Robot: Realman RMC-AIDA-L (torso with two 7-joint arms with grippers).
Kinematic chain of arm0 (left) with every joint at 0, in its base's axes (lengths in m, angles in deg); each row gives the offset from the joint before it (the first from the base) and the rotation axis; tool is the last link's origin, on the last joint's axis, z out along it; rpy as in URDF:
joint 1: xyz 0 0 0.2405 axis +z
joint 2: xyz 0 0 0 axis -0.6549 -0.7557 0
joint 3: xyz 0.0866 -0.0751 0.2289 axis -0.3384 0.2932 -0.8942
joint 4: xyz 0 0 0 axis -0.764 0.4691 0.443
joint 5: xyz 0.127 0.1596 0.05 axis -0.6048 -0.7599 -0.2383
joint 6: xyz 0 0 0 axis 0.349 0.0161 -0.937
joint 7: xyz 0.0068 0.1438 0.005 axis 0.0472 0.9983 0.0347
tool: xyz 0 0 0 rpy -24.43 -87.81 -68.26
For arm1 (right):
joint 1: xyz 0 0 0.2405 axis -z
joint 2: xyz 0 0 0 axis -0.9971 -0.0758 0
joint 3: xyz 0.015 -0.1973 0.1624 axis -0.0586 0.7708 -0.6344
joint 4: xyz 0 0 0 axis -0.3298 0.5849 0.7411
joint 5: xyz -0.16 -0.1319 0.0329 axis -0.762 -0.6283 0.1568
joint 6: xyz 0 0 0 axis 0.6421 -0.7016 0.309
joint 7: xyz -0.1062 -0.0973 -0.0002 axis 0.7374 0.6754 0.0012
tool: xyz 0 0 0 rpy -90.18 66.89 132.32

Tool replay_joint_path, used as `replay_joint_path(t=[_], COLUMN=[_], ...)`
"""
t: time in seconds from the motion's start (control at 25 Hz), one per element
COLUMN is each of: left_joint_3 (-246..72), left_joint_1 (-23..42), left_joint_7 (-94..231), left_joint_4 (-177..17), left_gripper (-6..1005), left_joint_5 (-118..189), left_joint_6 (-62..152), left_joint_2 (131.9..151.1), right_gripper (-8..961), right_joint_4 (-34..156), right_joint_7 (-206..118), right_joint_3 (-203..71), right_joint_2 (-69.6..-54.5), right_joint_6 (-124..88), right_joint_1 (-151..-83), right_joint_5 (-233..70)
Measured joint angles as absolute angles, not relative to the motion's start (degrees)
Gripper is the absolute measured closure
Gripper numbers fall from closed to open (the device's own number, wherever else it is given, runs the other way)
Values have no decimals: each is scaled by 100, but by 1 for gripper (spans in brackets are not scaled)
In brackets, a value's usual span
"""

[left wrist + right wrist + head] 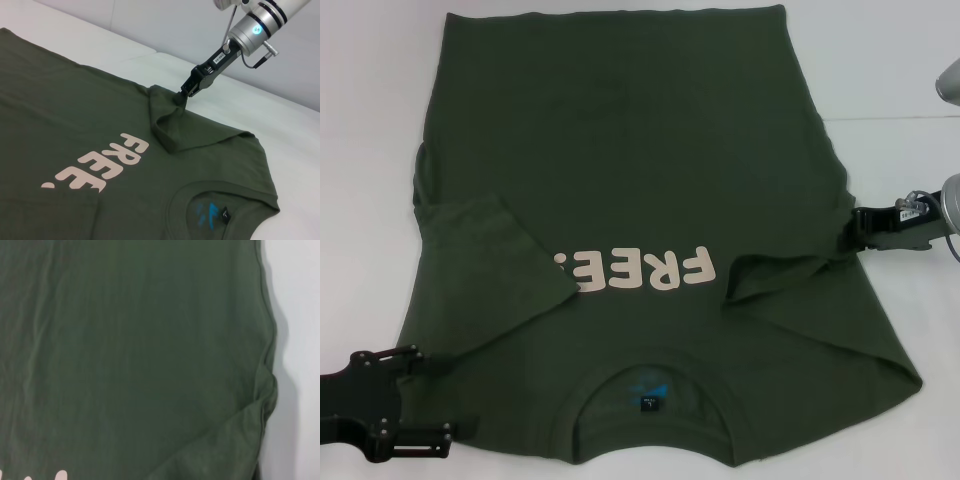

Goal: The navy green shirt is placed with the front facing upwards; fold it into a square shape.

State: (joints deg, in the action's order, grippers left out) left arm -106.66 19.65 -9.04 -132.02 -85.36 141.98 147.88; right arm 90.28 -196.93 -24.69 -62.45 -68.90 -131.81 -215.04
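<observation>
The shirt (650,210) lies spread face up on the table (370,100), left sleeve already folded inward. By the right gripper (181,96), closing, the right sleeve is being pinched; it should be carried inward flat. The left gripper (438,398) waits spread wide, empty, near the left shoulder.

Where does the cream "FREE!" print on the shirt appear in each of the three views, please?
Head view: the "FREE!" print sits low centre, upside down, its left end covered by the folded sleeve.
Left wrist view: the print is lower left.
Right wrist view: only letter tips at the lower left edge.
Shared landmark: the shirt's edge fold, which the right hand meets.
</observation>
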Motion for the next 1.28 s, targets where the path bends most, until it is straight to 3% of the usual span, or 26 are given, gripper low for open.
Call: replay_joint_path(t=[0.16,0.44,0.64,1.28], left_joint_3=[-10666,-10666,-10666,-10666], left_joint_1=[1965,1955,1940,1938], left_joint_7=[-904,-904,-940,-974], left_joint_4=[-13202,-13202,-13202,-13202], left_gripper=[91,91,92,91], left_joint_5=[-8536,-8536,-8536,-8536], left_joint_6=[14198,14198,14199,14198], left_joint_2=[14788,14788,14788,14771], right_gripper=[846,890,888,861], right_joint_4=[9046,9062,9066,8889], right_joint_7=[-19663,-19647,-19515,-19288], right_joint_3=[-2491,-2529,-2531,-2531], right_joint_2=[-6248,-6240,-6241,-6508], right_joint_6=[-6891,-6747,-6568,-5619], right_joint_1=[-13183,-13171,-13135,-13160], right_joint_5=[-21474,-21073,-20609,-19855])
